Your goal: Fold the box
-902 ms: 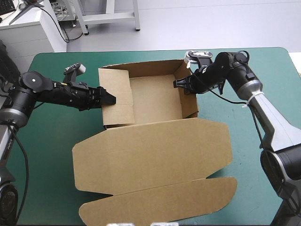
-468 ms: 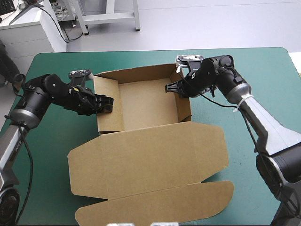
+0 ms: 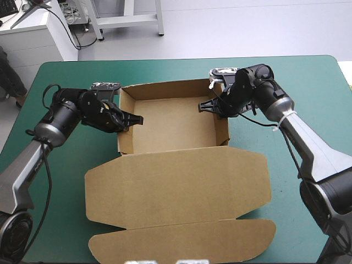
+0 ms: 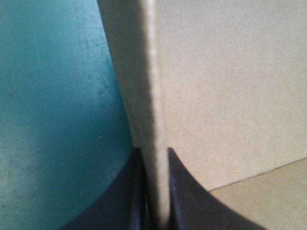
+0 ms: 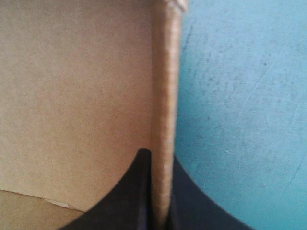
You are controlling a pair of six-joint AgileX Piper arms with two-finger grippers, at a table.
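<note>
The brown box point(image 3: 170, 124) stands as an open tray in the middle of the table, its walls raised. Its lid point(image 3: 176, 187) lies flat toward the table's front edge. My left gripper point(image 3: 132, 119) is shut on the tray's left wall, one finger on each side. In the left wrist view, that wall point(image 4: 154, 96) runs straight up from between the black fingers of the left gripper point(image 4: 154, 154). My right gripper point(image 3: 208, 105) is shut on the right wall. The right wrist view shows that wall's edge point(image 5: 165, 86) pinched in the right gripper point(image 5: 160, 160).
The flat lid and its front flap point(image 3: 181, 242) cover the front middle of the table and reach close to its front edge. Teal-green cover point(image 3: 308, 99) shows on both sides of the box, under the two arms.
The left side flap, leaning into the tray earlier, now stands upright. My left gripper has swung onto it and shut on it. The right gripper has kept its hold while the box shifted a little.
</note>
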